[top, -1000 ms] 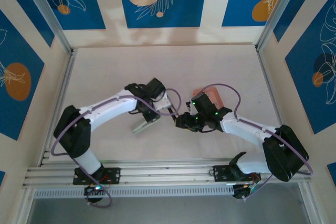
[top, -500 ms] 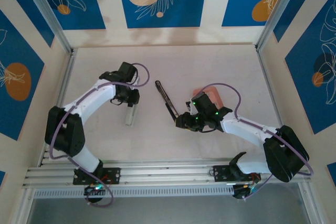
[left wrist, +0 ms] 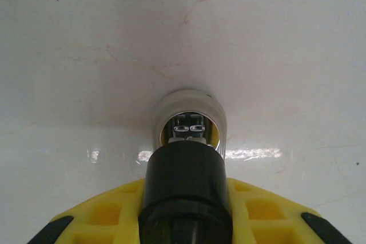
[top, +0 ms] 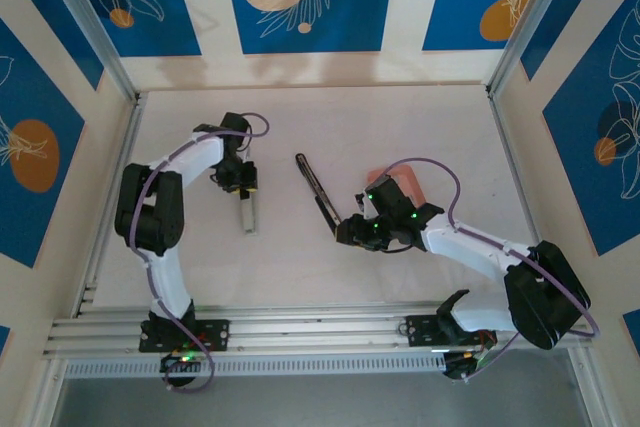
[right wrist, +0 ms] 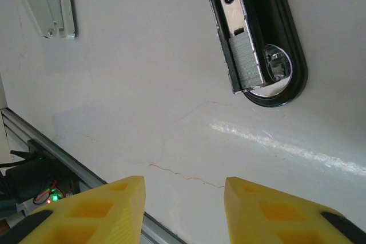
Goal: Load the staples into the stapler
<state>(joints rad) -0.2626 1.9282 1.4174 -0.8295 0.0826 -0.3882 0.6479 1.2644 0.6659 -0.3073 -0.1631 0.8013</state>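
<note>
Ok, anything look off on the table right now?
Yes: there are two separate staplers. The black one with its open staple channel lies mid-table, while the pale grey one sits well apart to the left, at the left gripper. They look like two different staplers rather than parts of one.

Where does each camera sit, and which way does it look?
Top external: fixed above and behind the arms, looking down on the table; both arms show.
Left wrist: on the left arm, facing the table; left gripper clamps the black head of the pale grey stapler.
Right wrist: on the right arm, looking past the open right gripper at the open black stapler.
Shared: top and right wrist show both staplers.
</note>
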